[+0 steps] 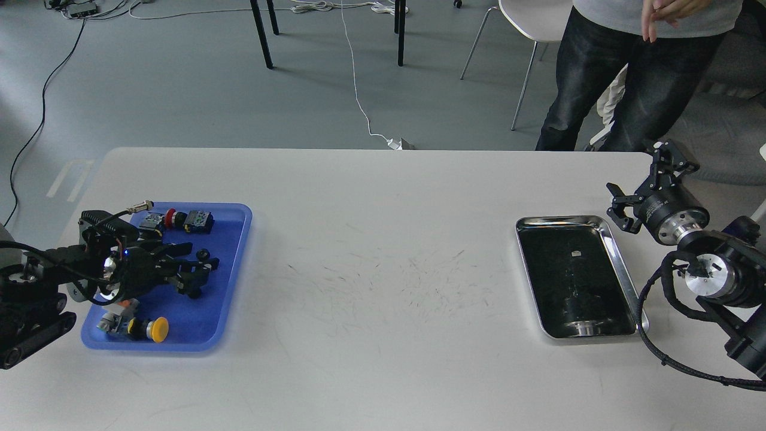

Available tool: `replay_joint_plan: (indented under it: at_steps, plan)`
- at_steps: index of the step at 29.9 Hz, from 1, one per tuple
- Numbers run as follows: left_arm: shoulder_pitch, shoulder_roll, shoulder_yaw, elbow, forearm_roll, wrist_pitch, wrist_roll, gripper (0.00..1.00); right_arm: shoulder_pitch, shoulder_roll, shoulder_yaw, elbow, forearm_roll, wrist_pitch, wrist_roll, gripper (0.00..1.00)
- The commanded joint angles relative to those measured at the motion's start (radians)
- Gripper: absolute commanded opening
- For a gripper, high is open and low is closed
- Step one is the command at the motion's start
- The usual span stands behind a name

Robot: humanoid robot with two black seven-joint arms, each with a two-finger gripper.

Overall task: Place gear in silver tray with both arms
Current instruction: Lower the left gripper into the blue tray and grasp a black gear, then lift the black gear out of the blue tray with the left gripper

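The white tabletop (371, 239) carried two trays set well apart, its bare middle marked with fine dark scratches. A blue plastic tray (230, 287) lay under the left end effector (200, 272), near the left edge. The silver tray (622, 272) lay on the opposite side, just beside and below the right end effector (649, 179), close to the tabletop's right edge.

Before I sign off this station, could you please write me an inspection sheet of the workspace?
Surface: white table, scuffed at centre.
Job's things: shiny rectangular steel tray at right, no gear in it; small black gear not clearly seen.
Clutter: blue plastic tray holding yellow push-button and other small parts.
Grippers: left gripper low over blue tray; right gripper open beside steel tray.
Cables: white cable on floor.
Surroundings: person in dark jeans, white chair.
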Motion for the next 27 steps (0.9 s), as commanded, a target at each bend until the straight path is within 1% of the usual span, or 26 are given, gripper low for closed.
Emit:
replay_joint_plan:
  at_steps: [1, 8, 9, 11, 12, 13, 17, 19, 23, 27]
  plan:
    - [0.001, -0.001, 0.001, -0.001, 0.006, 0.006, 0.000, 0.57, 0.000, -0.001, 0.000, 0.000, 0.000, 0.000, 0.001, 0.99]
    - [0.002, 0.001, 0.000, 0.001, 0.032, 0.012, 0.000, 0.47, 0.000, 0.002, -0.002, 0.000, 0.000, 0.000, 0.001, 0.99]
    - [0.004, 0.001, 0.001, 0.001, 0.032, 0.012, 0.000, 0.40, -0.002, 0.000, -0.002, 0.000, 0.000, 0.000, 0.001, 0.99]
    - [0.004, 0.002, 0.001, -0.001, 0.034, 0.012, 0.000, 0.34, -0.002, 0.002, -0.002, -0.001, 0.000, 0.000, 0.001, 0.99]
    - [0.004, 0.002, 0.001, -0.002, 0.034, 0.012, 0.000, 0.26, -0.002, 0.002, -0.002, -0.001, 0.000, 0.000, 0.001, 0.99]
    - [0.004, 0.001, 0.001, -0.001, 0.036, 0.012, 0.000, 0.22, -0.002, 0.002, -0.002, -0.001, 0.000, 0.000, 0.001, 0.99]
    - [0.004, 0.005, 0.001, -0.001, 0.040, 0.010, 0.000, 0.20, -0.002, 0.006, -0.002, -0.003, 0.000, 0.000, 0.001, 0.99]
    - [0.004, 0.015, 0.001, -0.010, 0.051, 0.007, 0.000, 0.09, -0.002, 0.008, -0.002, -0.003, 0.000, 0.000, 0.001, 0.99]
    - [-0.003, 0.019, 0.001, -0.013, 0.059, 0.001, 0.000, 0.09, -0.002, 0.009, -0.003, -0.006, -0.002, 0.000, 0.001, 0.99]
    - [-0.006, 0.053, 0.000, -0.027, 0.057, -0.003, 0.000, 0.07, -0.003, 0.009, -0.003, -0.008, -0.002, 0.000, 0.001, 0.99]
